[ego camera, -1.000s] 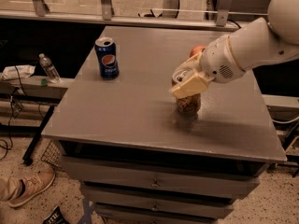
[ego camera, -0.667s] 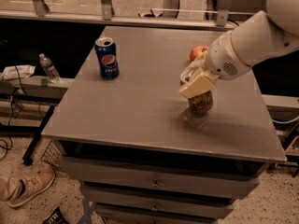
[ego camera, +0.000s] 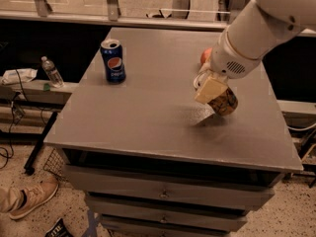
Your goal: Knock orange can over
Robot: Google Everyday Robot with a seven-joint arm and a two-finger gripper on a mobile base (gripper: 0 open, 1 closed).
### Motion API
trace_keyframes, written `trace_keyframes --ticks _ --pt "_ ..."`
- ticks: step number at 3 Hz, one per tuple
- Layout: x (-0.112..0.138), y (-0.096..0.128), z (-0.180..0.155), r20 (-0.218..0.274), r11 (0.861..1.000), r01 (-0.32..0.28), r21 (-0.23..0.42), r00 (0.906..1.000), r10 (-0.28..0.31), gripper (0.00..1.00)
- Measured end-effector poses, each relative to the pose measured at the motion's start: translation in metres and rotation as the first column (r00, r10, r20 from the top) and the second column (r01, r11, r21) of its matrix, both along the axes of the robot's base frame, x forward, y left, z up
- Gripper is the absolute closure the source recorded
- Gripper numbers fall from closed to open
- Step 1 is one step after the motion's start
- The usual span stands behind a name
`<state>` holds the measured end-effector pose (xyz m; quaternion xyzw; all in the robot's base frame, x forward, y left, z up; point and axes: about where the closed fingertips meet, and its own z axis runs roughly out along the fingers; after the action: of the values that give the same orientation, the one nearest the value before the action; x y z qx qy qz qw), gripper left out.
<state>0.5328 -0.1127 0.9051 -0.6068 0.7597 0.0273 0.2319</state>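
The orange can [ego camera: 225,102] is on the right half of the grey table [ego camera: 148,117]. It is tipped over with its top toward the left, and its dark patterned side faces me. My gripper [ego camera: 210,90] is right against the can's left upper side and hides part of it. The white arm [ego camera: 256,31] reaches in from the upper right. The blue Pepsi can [ego camera: 113,60] stands upright at the far left of the table, well away from the gripper. The red apple [ego camera: 205,56] shows only as a sliver behind the arm.
A clear water bottle [ego camera: 51,71] and a white cloth [ego camera: 17,75] lie on a low shelf to the left of the table. Drawers [ego camera: 163,194] run under the tabletop. A person's shoe [ego camera: 28,199] is on the floor at the lower left.
My gripper has moved to the right across the table. The orange can moved right with it and has gone from upright to tipped over with its top toward the left.
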Motion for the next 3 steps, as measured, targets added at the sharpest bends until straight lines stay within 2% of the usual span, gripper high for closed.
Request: trace_keyframes --ticks 1,2,3 --pt "-0.005 0.020 -0.004 -0.014 0.993 -0.077 -0.090 0.9970 0.076 1.00" --pt "-0.008 0.044 -0.013 -0.040 0.977 -0.164 -0.138 0.9863 0.160 1.00" --pt "-0.010 0.063 -0.024 -0.068 0.963 -0.230 -0.138 0.9725 0.223 1.00"
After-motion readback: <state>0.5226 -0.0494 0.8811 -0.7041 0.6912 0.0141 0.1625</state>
